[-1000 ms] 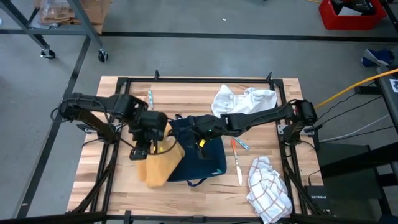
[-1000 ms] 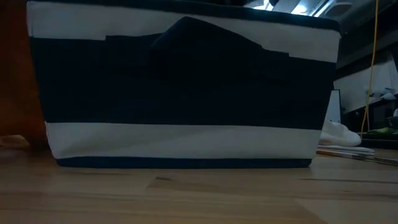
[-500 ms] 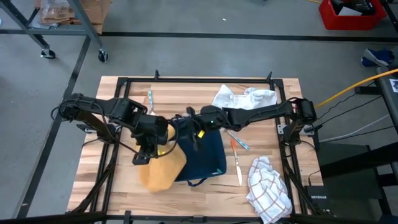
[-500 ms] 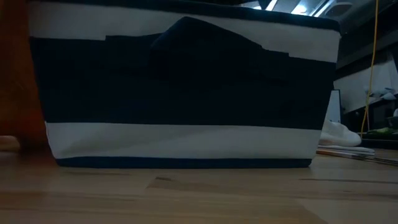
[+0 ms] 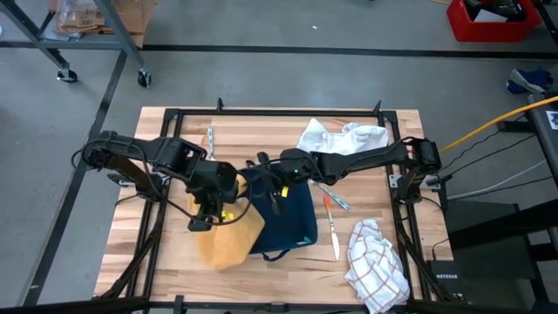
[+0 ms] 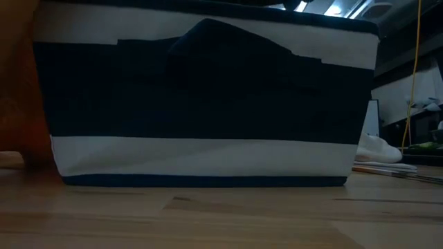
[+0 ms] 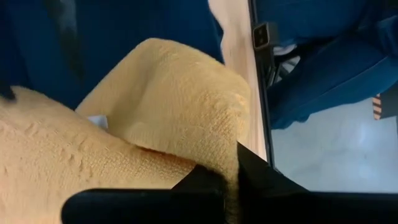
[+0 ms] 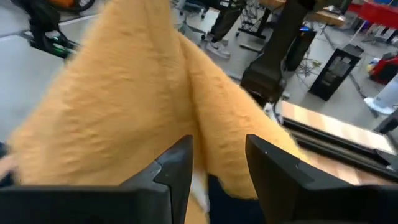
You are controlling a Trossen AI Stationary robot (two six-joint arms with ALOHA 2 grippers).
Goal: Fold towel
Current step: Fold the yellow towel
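Observation:
A yellow towel (image 5: pixel 231 242) hangs from my left gripper (image 5: pixel 202 218), which is shut on it at the table's left middle. Its lower part lies on the wood beside a navy bag (image 5: pixel 288 214). In the left wrist view the towel (image 7: pixel 174 106) fills the space ahead of the shut fingers. My right gripper (image 5: pixel 266 192) reaches level across the bag toward the towel's right side. In its wrist view the towel (image 8: pixel 124 93) hangs close ahead of the open gripper (image 8: pixel 217 162), a fold running down toward the gap. Whether the fingers touch it, I cannot tell. My left gripper pinches a bunched edge of the towel (image 7: pixel 231 163) between its two fingers, coming at it slanting down from above. The cloth hangs slack below the fingers, and its lower end (image 5: pixel 228 257) lies on the table.
The striped navy and white bag (image 6: pixel 201 97) blocks most of the low view. A white cloth (image 5: pixel 344 139) lies at the far side, a checked cloth (image 5: pixel 377 266) at the near right, and cutlery lies right of the bag.
My right gripper has risen and gone a little toward the table's far side over the bag, rolling as it went. The towel's hanging part has swung a little toward the bag.

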